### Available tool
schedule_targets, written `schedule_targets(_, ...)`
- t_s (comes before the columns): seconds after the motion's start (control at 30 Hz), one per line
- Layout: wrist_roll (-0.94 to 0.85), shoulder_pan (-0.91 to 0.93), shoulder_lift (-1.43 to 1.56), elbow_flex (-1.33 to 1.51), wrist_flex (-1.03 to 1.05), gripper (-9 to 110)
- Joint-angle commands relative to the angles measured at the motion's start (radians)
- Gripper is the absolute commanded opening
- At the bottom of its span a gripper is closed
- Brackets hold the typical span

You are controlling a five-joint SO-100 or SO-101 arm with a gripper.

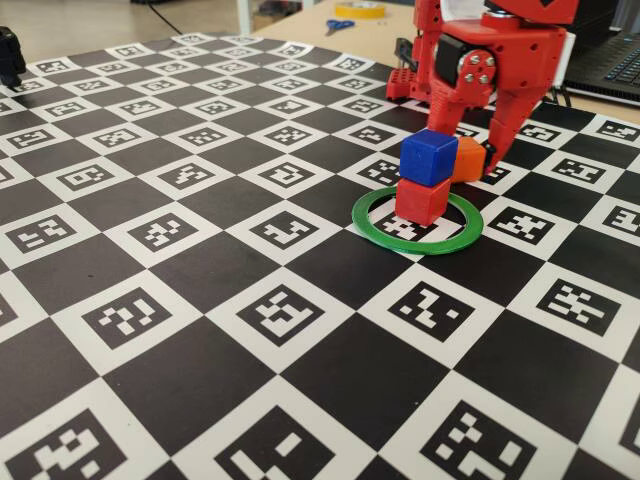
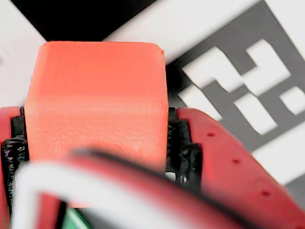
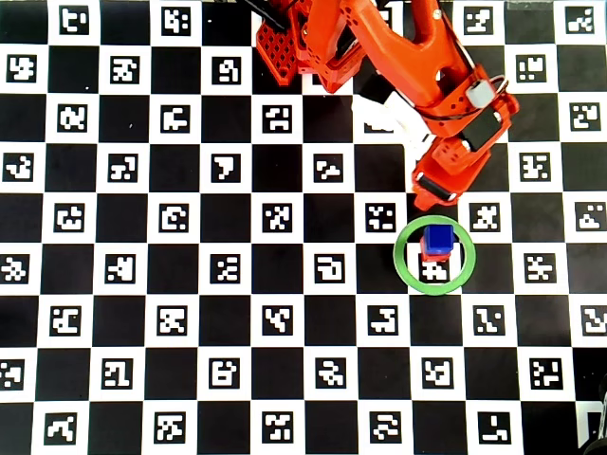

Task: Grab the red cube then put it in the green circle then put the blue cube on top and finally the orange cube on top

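Checkered mat (image 1: 200, 330), blue cube (image 1: 428, 157) atop red cube (image 1: 422, 199); tool (image 1: 480, 158) gripping orange cube (image 2: 95, 100)

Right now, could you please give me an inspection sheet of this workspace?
Surface: black-and-white marker checkerboard, flat.
Job's things: red cube inside the green circle; blue cube stacked on it, slightly offset; orange cube held beside the stack, not yet on top.
Clutter: nothing seen on the board.
Grippers: gripper shut on the orange cube.
Cables: white cable across the wrist view.
Surroundings: scissors and a yellow tape roll on the far table.
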Motion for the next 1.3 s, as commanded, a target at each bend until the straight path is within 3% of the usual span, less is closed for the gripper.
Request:
schedule_targets(0.0,-0.075,0.084,0.081,-0.058,0.074,13)
schedule_targets(0.43,-0.318,0.206,0.238,-0.357,0.411,15)
schedule_targets(0.87,-0.532,0.074,0.268,-0.515,0.472,15)
schedule_targets(1.27,-0.649,0.043,0.026,-0.792,0.563,14)
